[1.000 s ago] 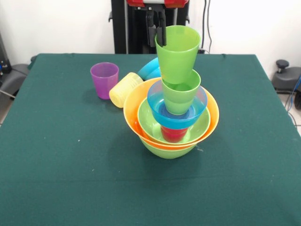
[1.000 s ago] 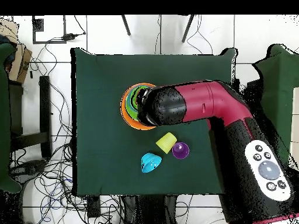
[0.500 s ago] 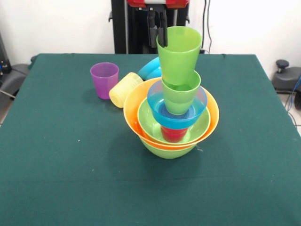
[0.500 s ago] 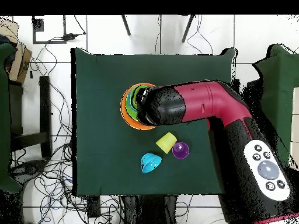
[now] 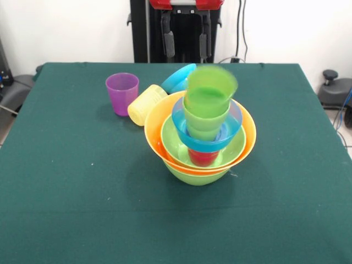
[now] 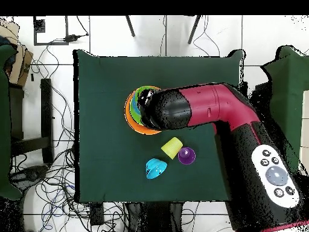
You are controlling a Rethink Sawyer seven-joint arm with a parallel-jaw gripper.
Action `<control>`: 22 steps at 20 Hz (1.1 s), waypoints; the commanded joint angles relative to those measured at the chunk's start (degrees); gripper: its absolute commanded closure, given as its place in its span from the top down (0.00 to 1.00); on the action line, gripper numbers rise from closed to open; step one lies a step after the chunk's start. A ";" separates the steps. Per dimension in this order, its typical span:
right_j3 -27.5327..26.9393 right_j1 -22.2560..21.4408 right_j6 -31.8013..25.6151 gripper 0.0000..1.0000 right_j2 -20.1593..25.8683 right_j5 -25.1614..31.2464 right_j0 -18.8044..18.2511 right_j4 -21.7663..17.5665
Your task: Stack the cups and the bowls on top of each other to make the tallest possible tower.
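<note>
Wide green bench (image 5: 66, 209), bare across front and both sides. One tower (image 5: 201, 146) near centre: two lime bowls, one orange, one blue, one red cup, two green cups on top. Behind: one blue bowl (image 5: 177, 78), one yellow cup (image 5: 145, 104) tipped, one purple cup (image 5: 122, 93) upright. Above: gripper (image 5: 185, 43), spread wide, empty.

The gripper (image 5: 186, 45) lets go — its fingers (image 5: 169, 44) now stand spread apart, raised clear above the tower (image 5: 200, 137). The top green cup (image 5: 208, 91), blurred and tilted, sits lower than a moment ago — dropped into the green cup (image 5: 204, 124) beneath, inside the blue bowl (image 5: 184, 133).
</note>
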 commanded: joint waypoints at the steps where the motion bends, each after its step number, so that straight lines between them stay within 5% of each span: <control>1: 1.66 2.34 -6.76 1.00 -1.75 -0.97 1.35 -3.69; 22: 3.07 1.02 -6.21 1.00 -1.69 -0.92 1.11 -3.01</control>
